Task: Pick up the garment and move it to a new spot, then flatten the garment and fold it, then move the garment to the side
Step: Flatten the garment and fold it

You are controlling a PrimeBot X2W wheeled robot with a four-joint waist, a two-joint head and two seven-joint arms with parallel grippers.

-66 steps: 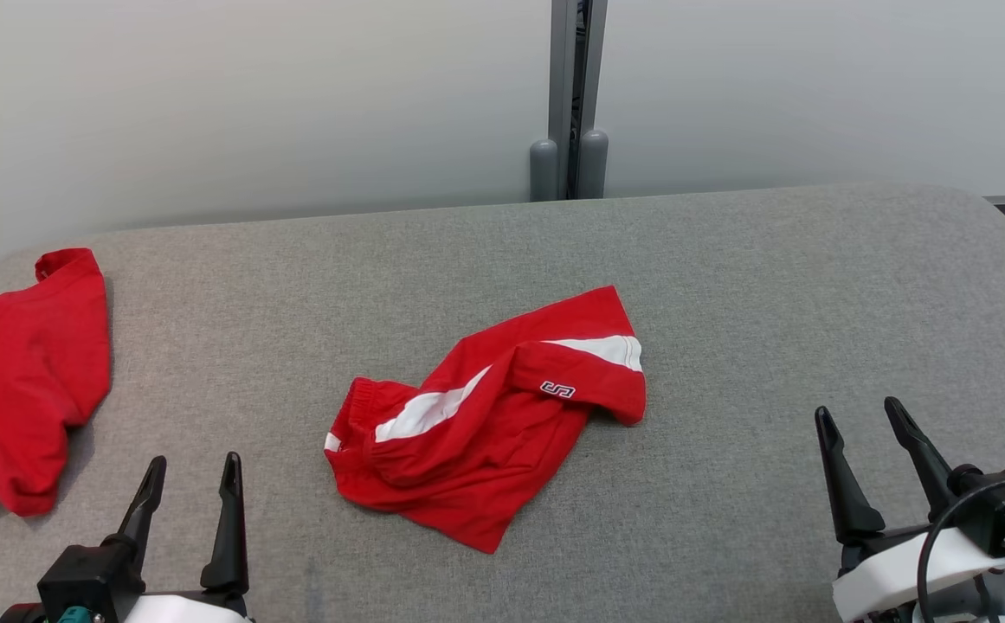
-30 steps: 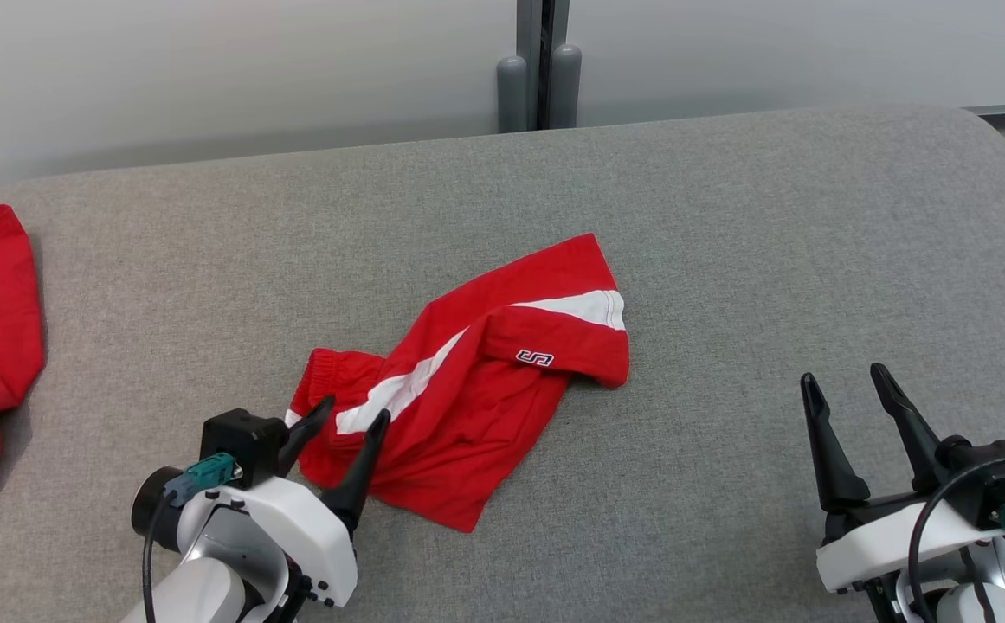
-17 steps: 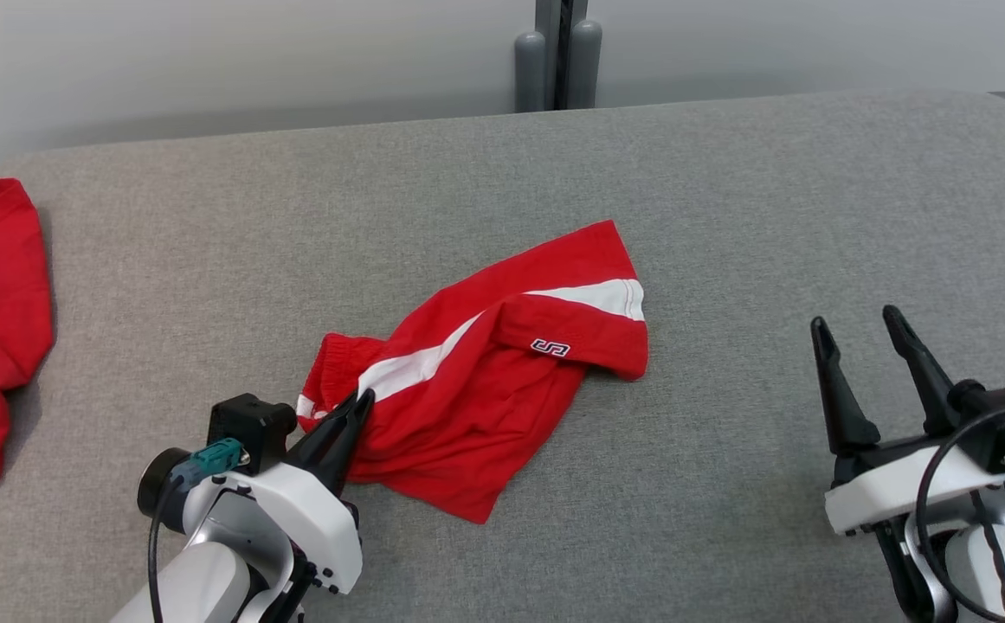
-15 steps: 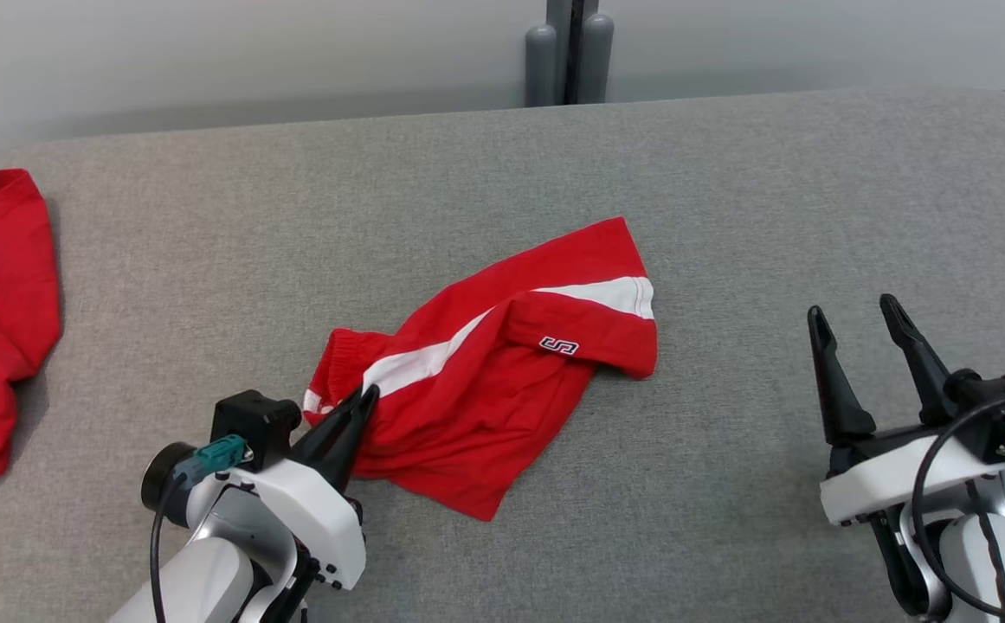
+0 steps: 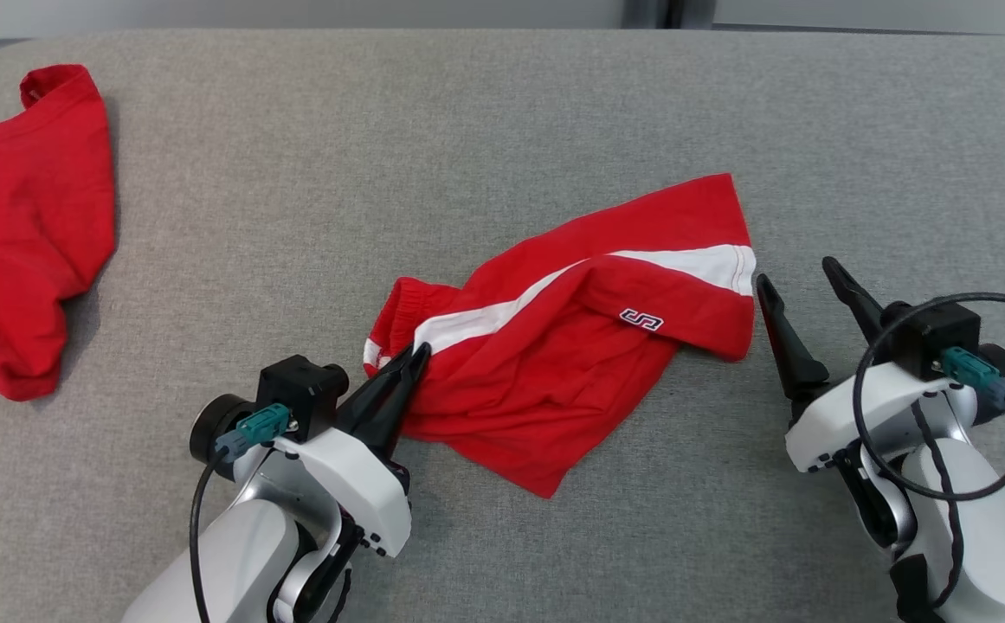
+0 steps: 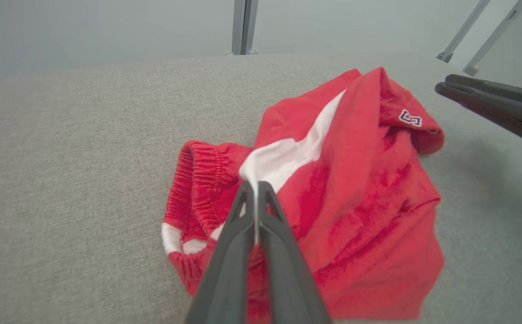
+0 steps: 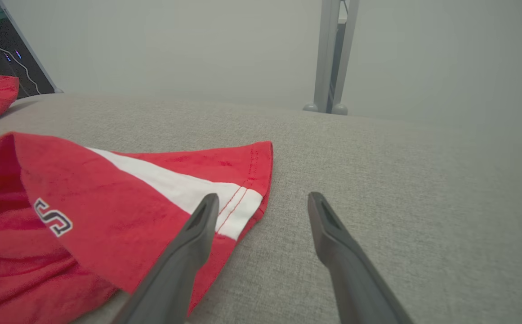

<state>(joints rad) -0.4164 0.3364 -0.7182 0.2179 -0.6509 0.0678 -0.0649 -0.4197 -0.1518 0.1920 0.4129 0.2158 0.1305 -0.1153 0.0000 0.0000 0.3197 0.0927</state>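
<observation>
Garment [image 5: 554,372], red with a white stripe, lies crumpled mid-way across the grey padded surface [image 5: 467,130]. Your left gripper [image 5: 418,353] is clenched on its white-striped edge by the elastic band. Your right gripper [image 5: 796,271] hangs spread, just beside the hem. Another red cloth [image 5: 26,216] lies far left.

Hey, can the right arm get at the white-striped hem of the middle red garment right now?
Probably yes. The right gripper stands open just beside the striped hem of the garment, with nothing between them; the left gripper is shut on the opposite end, out of its way.
</observation>
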